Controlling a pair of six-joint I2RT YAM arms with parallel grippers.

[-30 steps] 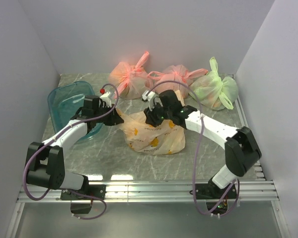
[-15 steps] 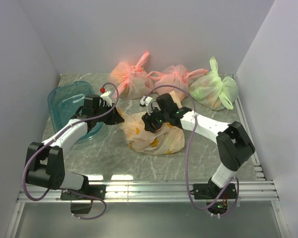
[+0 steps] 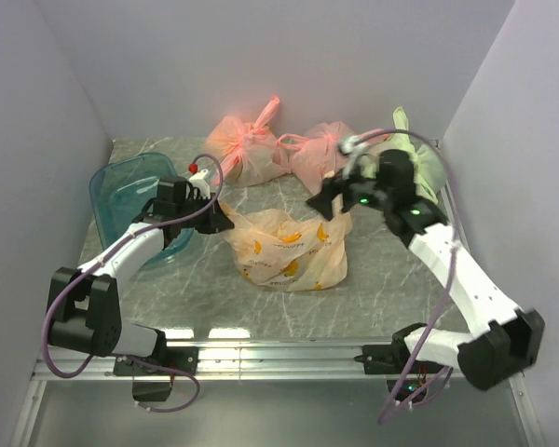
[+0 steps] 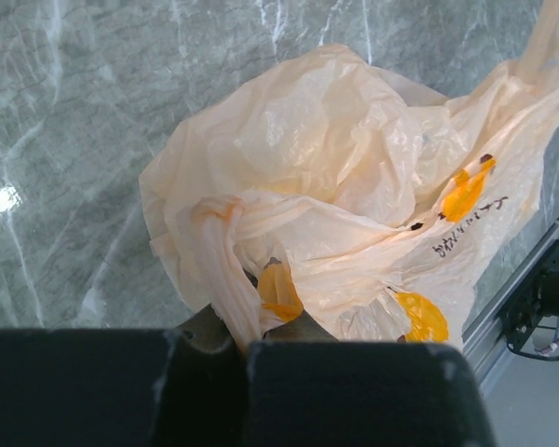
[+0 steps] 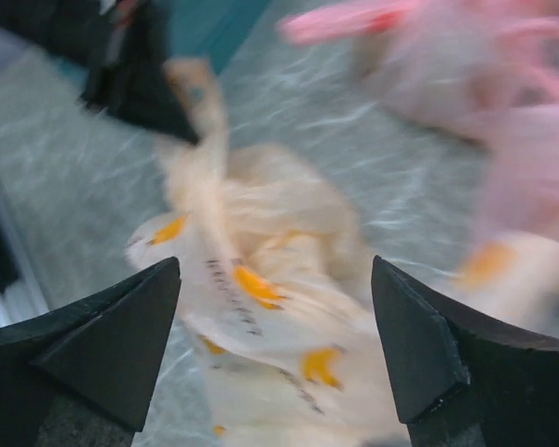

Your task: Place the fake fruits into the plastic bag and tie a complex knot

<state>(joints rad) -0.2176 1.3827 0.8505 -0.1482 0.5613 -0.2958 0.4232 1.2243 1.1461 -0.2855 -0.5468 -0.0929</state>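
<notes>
Peach plastic bag (image 3: 289,247) sits bulging on the desk (image 3: 214,298). Left tool (image 4: 247,340) clamps its twisted handle (image 4: 225,270) — anchor for knotting, I'd guess; right tool (image 5: 275,270) gapes wide, empty, above.

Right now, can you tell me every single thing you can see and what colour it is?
banana bag: one, pale orange with yellow banana prints, middle of the table
left pink bag: one, pink, knotted, back left
right pink bag: one, pink, knotted, back middle
green bag: one, light green, back right, partly behind the right arm
tub: one, teal, left side
table: one, grey-green marble, under everything
left gripper: one, black, shut on the banana bag's handle
right gripper: one, black, open, holding nothing, over the banana bag's right end
</notes>
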